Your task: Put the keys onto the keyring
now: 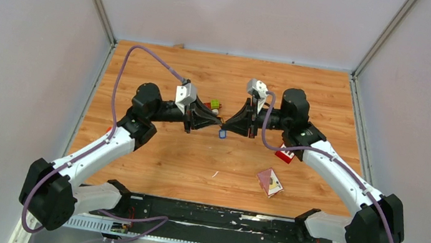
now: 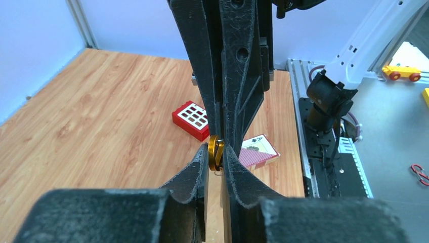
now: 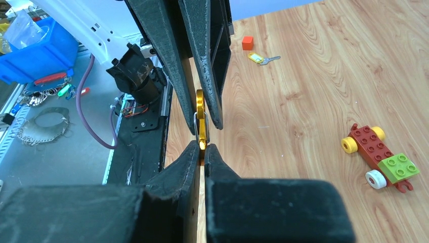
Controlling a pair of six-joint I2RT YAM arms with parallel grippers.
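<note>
While right gripper (image 3: 202, 150) jaws clamp thin gold wire keyring (image 3: 200, 115), left gripper (image 2: 216, 154) jaws flank it, grip unclear; keep steady, ease dangling blue-headed key (image 1: 222, 134) fully on.

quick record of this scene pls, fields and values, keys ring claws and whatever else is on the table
keyring: gold, held up between the two claws
right claw: shut on keyring
left claw: tips either side of keyring, grip unclear
blue key: just below where the claws meet; on the ring or not, cannot tell
yellow key: flat on the table, far from the ring
toy car: on the table, untouched
red block: on the table, untouched
</note>
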